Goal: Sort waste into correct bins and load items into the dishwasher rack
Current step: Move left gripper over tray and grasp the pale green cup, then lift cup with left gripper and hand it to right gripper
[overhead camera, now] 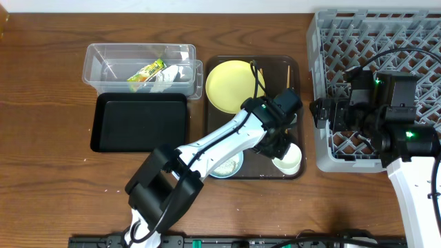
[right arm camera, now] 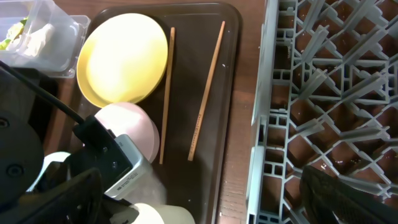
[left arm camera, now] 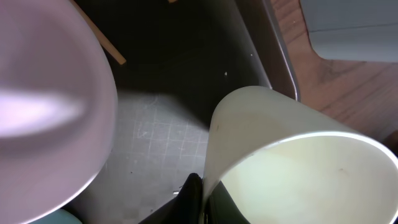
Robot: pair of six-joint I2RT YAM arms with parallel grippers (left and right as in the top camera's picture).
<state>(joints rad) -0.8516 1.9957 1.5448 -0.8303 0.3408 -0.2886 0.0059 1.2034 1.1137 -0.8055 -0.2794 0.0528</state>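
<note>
My left gripper is shut on the wall of the small pale cup, one finger inside and one outside, at the brown tray's front right. The cup looks tilted. The pink bowl is just beside it, mostly under my arm from above. The yellow plate and two chopsticks lie on the tray. The light blue bowl holds rice scraps. My right gripper is open and empty at the left edge of the grey dishwasher rack.
The clear tub at the back left holds the green-yellow wrapper and crumpled white paper. The shallow black tray lies in front of it. The brown serving tray sits between the bins and the rack.
</note>
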